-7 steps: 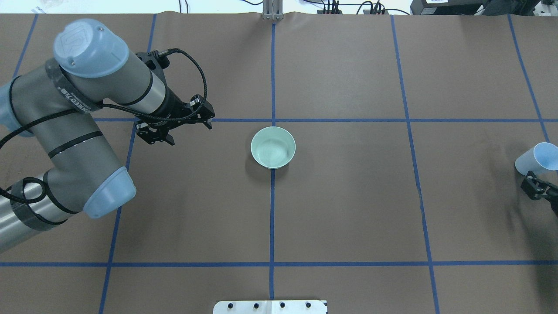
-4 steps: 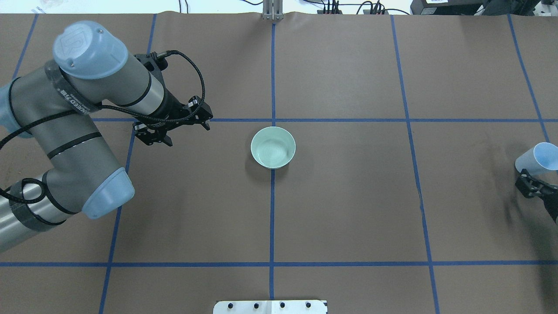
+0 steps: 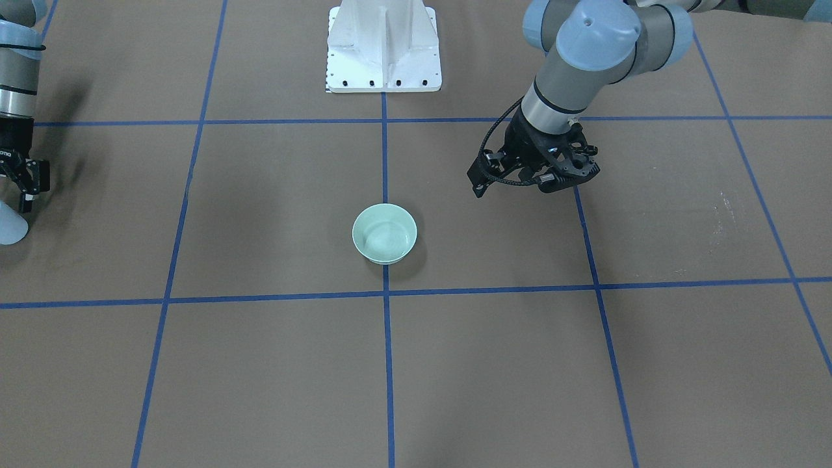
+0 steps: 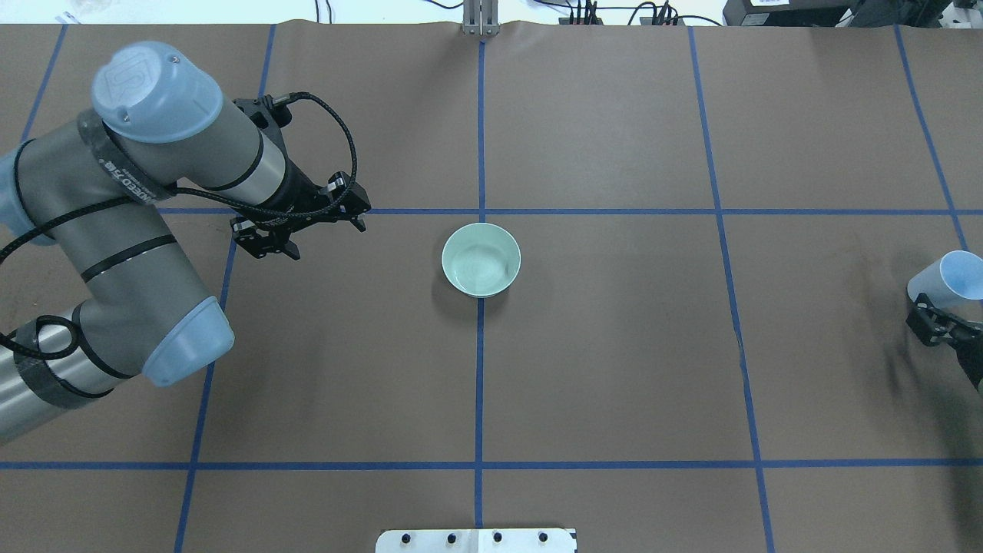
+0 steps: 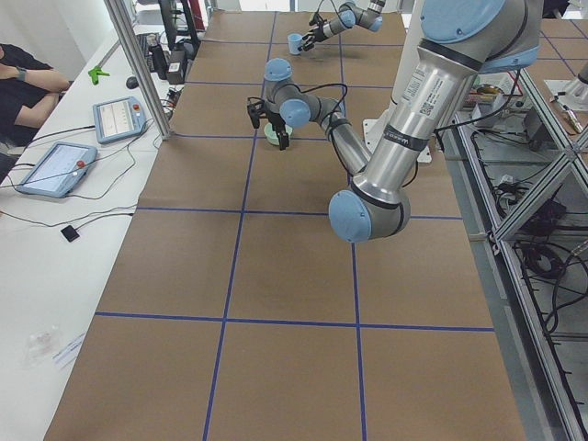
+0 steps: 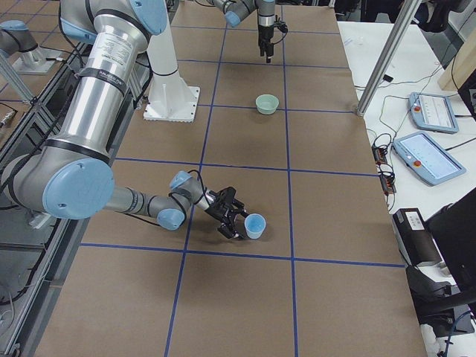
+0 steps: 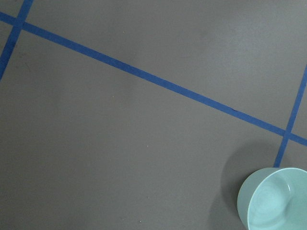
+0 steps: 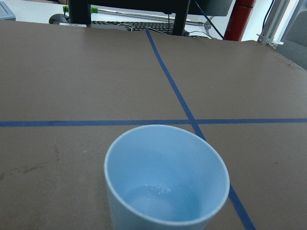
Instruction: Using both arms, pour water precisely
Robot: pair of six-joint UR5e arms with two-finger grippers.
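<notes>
A pale green bowl [image 4: 481, 259] stands at the table's middle; it also shows in the front view [image 3: 384, 233] and the left wrist view [image 7: 278, 199]. My left gripper [image 4: 329, 236] hangs open and empty above the table, to the left of the bowl and well apart from it. A pale blue cup [image 4: 948, 280] stands upright at the table's right end. The right wrist view shows a few droplets in the cup [image 8: 167, 179]. My right gripper [image 4: 933, 322] is low at the cup's near side, fingers spread. I cannot tell whether they touch the cup.
Blue tape lines [image 4: 480, 384] divide the brown table cover into squares. The white pedestal [image 3: 383, 49] stands at the robot's side of the table. Tablets [image 6: 435, 156] and cables lie on the operators' bench, and a person [image 5: 23, 87] sits beyond the table.
My left gripper has drawn back a little to the left, away from the bowl. My right gripper has shifted slightly beside the cup. The cup and bowl have not moved.
</notes>
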